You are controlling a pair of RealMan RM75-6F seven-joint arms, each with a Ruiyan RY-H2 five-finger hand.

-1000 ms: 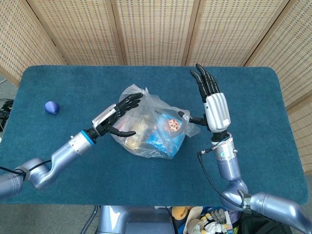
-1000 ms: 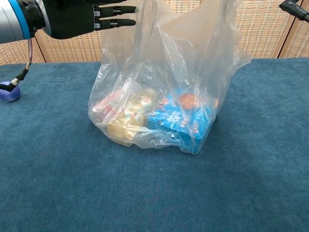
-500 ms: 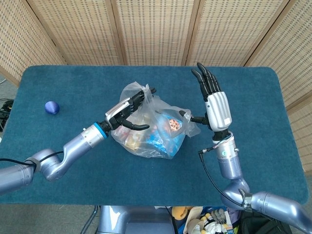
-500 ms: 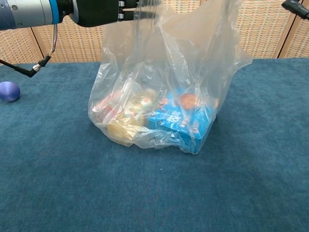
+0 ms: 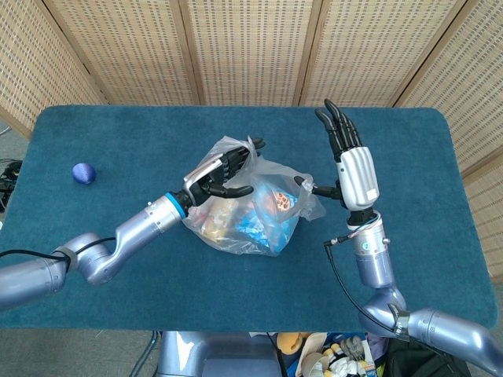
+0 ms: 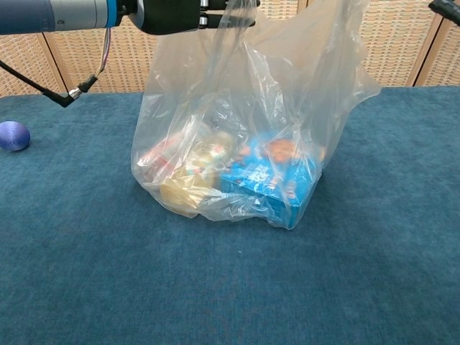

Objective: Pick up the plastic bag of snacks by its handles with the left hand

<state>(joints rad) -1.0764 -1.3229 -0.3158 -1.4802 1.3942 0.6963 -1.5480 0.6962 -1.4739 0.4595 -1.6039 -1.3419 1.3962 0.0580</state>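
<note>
- Your left hand [image 5: 222, 174] sits just left of frame centre in the head view, reaching into the top of the plastic bag [image 5: 251, 206]. In the chest view the same hand [image 6: 188, 13] lies along the top edge, upper left of centre.
- Its fingers [image 5: 245, 151] are spread and pushed among the bag's upper folds, with the thumb held apart below them. You cannot tell from either view whether a handle is caught between them.
- The bag rests on the blue table [image 5: 118, 267] at the centre of the head view. In the chest view the bag [image 6: 237, 129] stands upright mid-frame, its clear film rising to the top edge.
- Inside the bag, low down, you see a blue snack box [image 6: 269, 188] at the right and yellowish snack packs [image 6: 188, 180] at the left, both sitting on the bag's floor.
- Your right hand [image 5: 352, 169] stands right of centre in the head view, palm flat, fingers straight and pointing toward the top of the frame. Its thumb reaches toward the bag's right edge, next to the film, and the bag's right handle is hooked on it.
- A blue ball [image 5: 83, 173] lies at the left of the head view, well apart from the bag. It shows at the left edge of the chest view.
</note>
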